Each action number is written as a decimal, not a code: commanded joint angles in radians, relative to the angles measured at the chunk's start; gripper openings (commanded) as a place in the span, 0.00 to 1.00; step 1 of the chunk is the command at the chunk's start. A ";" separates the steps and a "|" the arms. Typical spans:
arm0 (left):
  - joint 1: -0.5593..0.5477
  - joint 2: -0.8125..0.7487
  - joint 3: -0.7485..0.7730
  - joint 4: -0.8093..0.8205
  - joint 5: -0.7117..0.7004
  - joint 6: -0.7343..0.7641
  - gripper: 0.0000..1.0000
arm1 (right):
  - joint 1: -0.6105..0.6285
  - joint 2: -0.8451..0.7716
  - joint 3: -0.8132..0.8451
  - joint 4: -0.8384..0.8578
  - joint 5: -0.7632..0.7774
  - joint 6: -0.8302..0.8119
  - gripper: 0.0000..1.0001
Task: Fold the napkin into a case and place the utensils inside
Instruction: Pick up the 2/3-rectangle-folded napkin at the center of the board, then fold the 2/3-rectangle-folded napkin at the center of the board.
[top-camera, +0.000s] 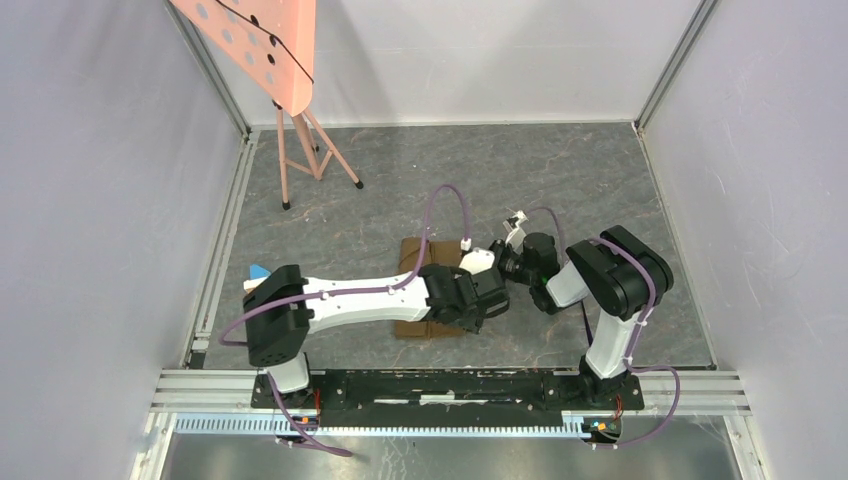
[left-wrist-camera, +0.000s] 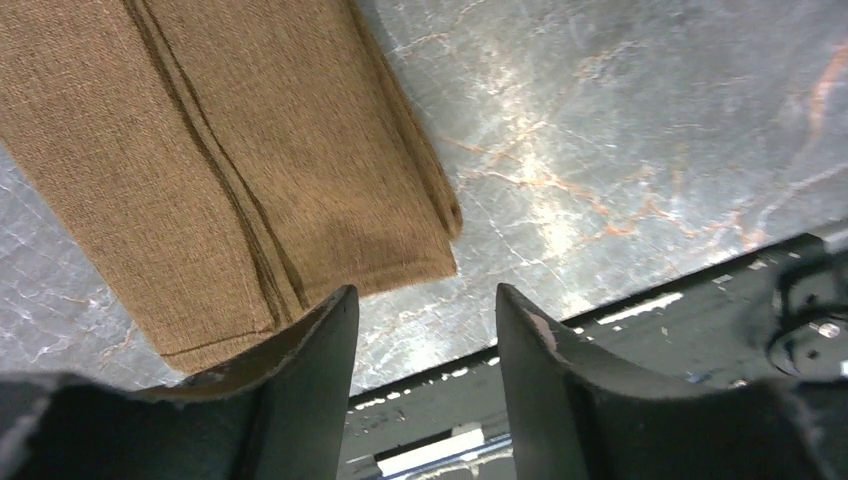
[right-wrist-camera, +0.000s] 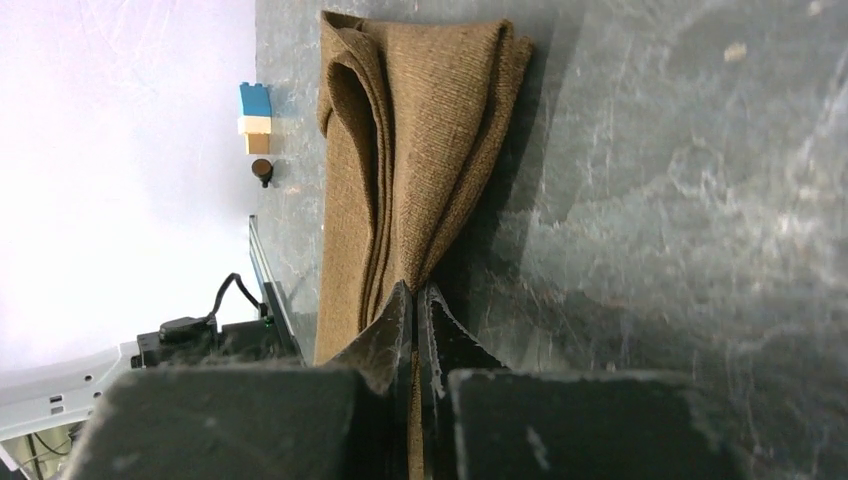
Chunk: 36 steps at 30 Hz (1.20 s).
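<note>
The napkin (right-wrist-camera: 420, 150) is pinched in the right gripper (right-wrist-camera: 415, 295), apparently lifted slightly.

The desk (top-camera: 560, 180) under me is a grey slab veined with pale and rusty marbling, walled in by plain white panels (top-camera: 100, 200) on three sides. In the far left corner stands a salmon-pink perforated board (top-camera: 255, 45), tilted, on thin pink tripod legs (top-camera: 300, 150) with dark feet. At the desk's left edge sits a small block (right-wrist-camera: 255, 118), blue over pale wood. Just beside it is a small dark round thing (right-wrist-camera: 262, 171); I cannot tell what. An aluminium rail (top-camera: 205, 385) runs along the near edge.
</note>
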 joint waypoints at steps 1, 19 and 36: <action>0.045 -0.139 -0.043 0.083 0.040 0.043 0.62 | -0.020 0.030 0.076 0.008 -0.102 -0.109 0.00; 0.581 -0.243 -0.561 0.769 0.267 -0.022 0.14 | -0.006 -0.053 0.250 -0.440 -0.049 -0.369 0.00; 0.583 -0.098 -0.563 0.787 0.277 -0.018 0.10 | 0.142 -0.178 0.361 -0.624 0.118 -0.291 0.00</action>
